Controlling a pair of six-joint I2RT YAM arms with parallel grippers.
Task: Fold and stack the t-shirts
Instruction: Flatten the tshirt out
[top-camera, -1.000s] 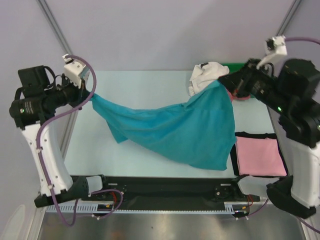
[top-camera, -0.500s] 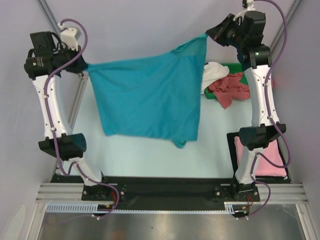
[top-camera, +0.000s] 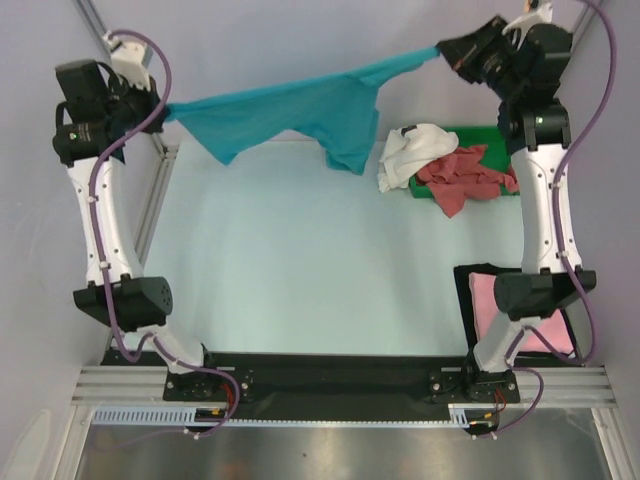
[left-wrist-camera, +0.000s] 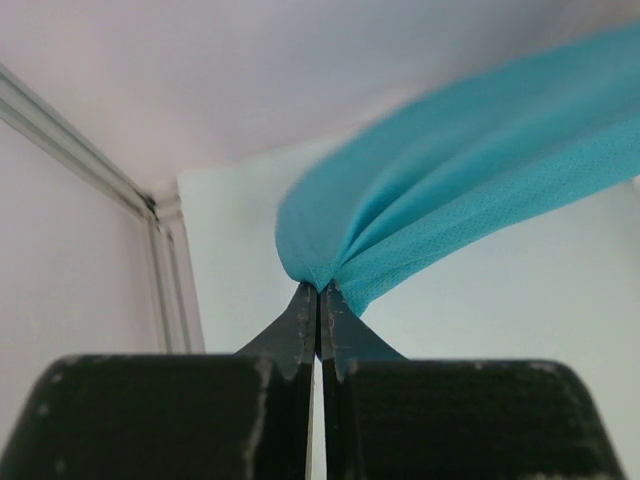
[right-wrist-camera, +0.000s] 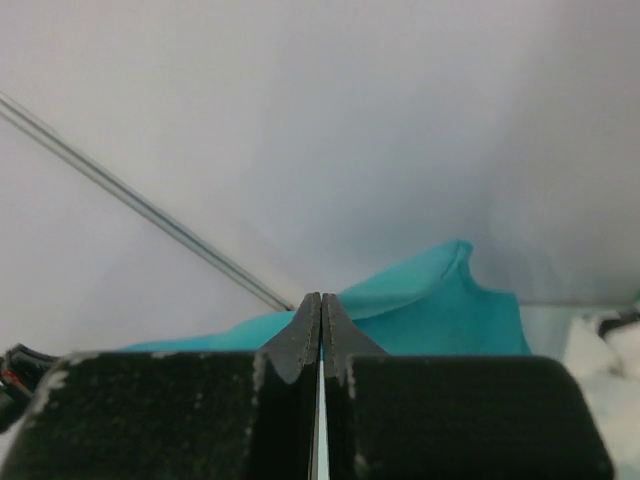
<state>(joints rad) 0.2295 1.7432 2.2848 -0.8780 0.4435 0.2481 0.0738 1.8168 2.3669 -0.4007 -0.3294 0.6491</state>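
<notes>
While the teal t-shirt (top-camera: 300, 105) hangs stretched, left fingers (left-wrist-camera: 299, 328) and right fingers (right-wrist-camera: 306, 332) pinch its ends.

left claw (left-wrist-camera: 318, 292): pinched tight on teal-blue t-shirt (left-wrist-camera: 470, 195) | cloth stretches up-right | table (left-wrist-camera: 500, 300) below

Pale table (top-camera: 280, 260) bears green tray (top-camera: 470, 131) far right, black mat (top-camera: 462, 290) near right.
</notes>
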